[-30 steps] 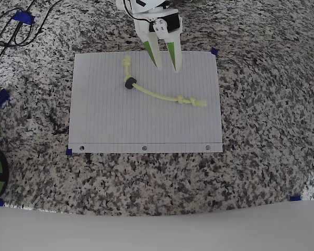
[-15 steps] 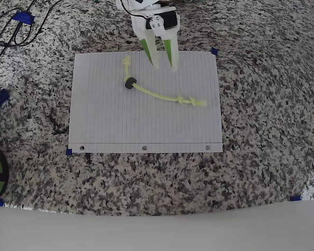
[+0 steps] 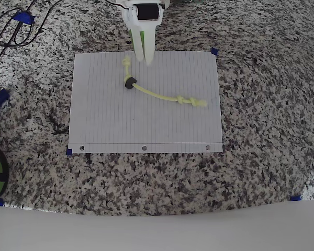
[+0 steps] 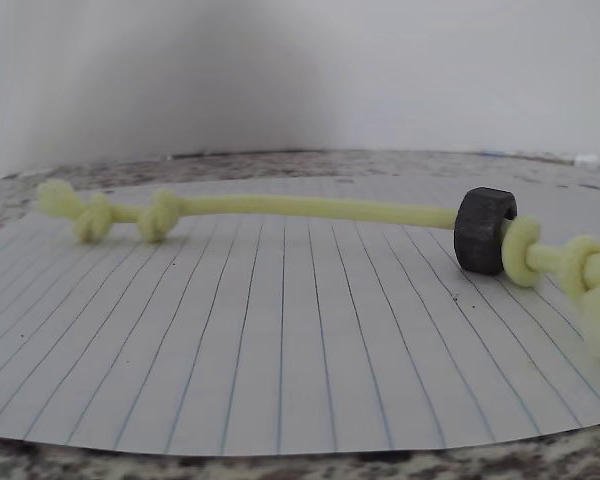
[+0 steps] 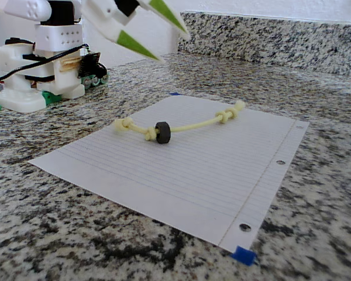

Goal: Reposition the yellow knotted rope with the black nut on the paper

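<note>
— So, where do you have the gripper (image 3: 142, 58) right now?

— You have it raised over the far edge of the paper (image 3: 104, 125), near the arm's base. In the fixed view its two green-faced fingers (image 5: 134, 45) stand apart with a clear gap between the tips — nothing is held between them.

— And the yellow knotted rope (image 3: 159, 95)?

— You can see it lying flat on the paper, in the half nearer the arm. In the overhead view it runs from a knotted end just left of the fingertips down to the black nut (image 3: 129, 83), then curves right to a double knot near the sheet's right side.

— Is the nut on the rope?

— Yes, threaded on it. In the wrist view the black nut (image 4: 484, 230) sits upright on the cord, touching a knot on its right, with the long stretch of rope (image 4: 280, 206) reaching left to two more knots.

— What is under the paper?

— A speckled granite counter (image 3: 261, 104), with small blue tape marks (image 5: 243, 255) at the sheet's corners.
</note>
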{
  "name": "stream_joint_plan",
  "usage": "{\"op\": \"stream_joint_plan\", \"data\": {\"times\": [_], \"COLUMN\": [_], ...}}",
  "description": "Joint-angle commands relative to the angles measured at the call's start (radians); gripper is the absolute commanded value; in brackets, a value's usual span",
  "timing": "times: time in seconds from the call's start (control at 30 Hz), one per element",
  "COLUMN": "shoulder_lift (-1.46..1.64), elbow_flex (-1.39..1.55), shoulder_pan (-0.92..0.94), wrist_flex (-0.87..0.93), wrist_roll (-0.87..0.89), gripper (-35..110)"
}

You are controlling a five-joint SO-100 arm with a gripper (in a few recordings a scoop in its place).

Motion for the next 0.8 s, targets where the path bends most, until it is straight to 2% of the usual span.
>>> {"op": "stream_joint_plan", "data": {"times": [0.0, 0.2, 0.47, 0.77], "shoulder_lift": [0.067, 0.179, 0.290, 0.324], "elbow_flex": [0.006, 0.043, 0.092, 0.160], "shoulder_pan": [0.005, 0.037, 0.043, 0.072], "wrist_flex": [0.060, 0.187, 0.330, 0.365], "wrist_roll": [-0.046, -0.170, -0.184, -0.184], "gripper": [49, 49, 49, 49]}}
